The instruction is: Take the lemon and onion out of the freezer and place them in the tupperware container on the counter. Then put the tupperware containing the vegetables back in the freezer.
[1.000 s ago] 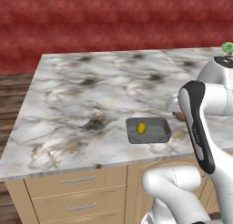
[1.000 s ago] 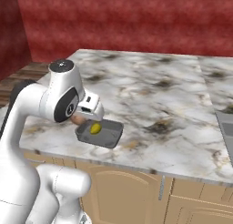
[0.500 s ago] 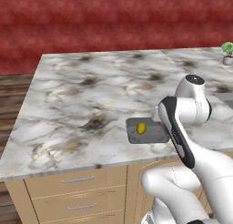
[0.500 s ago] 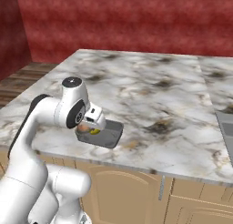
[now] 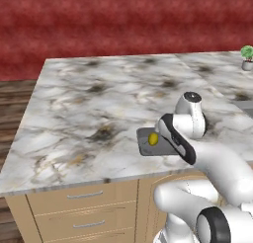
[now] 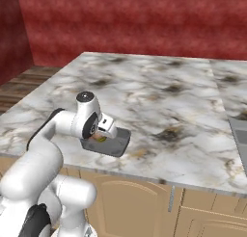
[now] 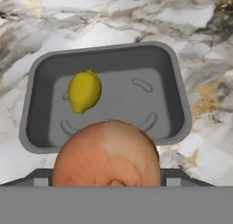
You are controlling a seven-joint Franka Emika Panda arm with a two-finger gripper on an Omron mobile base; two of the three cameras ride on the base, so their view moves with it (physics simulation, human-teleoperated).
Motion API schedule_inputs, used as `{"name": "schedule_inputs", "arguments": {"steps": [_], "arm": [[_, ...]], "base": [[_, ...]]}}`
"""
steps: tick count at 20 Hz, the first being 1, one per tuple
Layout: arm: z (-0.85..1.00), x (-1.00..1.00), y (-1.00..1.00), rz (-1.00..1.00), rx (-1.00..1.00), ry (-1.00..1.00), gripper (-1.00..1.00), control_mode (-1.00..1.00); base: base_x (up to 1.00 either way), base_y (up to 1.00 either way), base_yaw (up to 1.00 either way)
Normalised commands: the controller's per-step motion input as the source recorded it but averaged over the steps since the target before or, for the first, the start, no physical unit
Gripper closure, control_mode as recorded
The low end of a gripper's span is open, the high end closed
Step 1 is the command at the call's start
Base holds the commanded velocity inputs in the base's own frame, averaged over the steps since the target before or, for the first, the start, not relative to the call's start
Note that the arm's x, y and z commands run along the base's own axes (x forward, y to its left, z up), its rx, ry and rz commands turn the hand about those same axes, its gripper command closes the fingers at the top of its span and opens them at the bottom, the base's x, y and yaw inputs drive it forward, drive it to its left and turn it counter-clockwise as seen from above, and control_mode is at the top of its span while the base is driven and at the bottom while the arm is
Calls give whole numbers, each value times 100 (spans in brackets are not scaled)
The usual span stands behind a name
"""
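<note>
- While the gripper (image 7: 109, 184) is hanging just above the near rim of the tupperware container (image 7: 36, 104), its jaws are standing wide around the onion (image 7: 107, 154), which is filling the gap between them, so I am judging that it is carrying the onion.
- Inside the container, the lemon (image 7: 83, 91) is lying on the floor toward one side wall, apart from the onion.
- Around the container, the counter (image 5: 99, 108) is spreading out on all sides, with the container sitting near its front edge above the wooden drawers (image 5: 84, 212).
- Judging progress: the lemon is looking done, and the onion is looking out of the freezer but not yet set down.
- Remaining, as I am reading it: lowering and releasing the onion beside the lemon, then carrying the loaded container back into the freezer.
</note>
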Motion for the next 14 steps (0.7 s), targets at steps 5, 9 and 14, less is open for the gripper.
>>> {"name": "schedule_inputs", "arguments": {"steps": [5, 9, 14], "arm": [[-27, 49, -3, -3, 0, 1, 100, -100], [-31, 34, -16, -2, 2, 3, 100, -100], [-36, 21, -25, -1, 6, 3, 100, -100]], "base": [[0, 0, 0], [0, 0, 0], [0, 0, 0]]}}
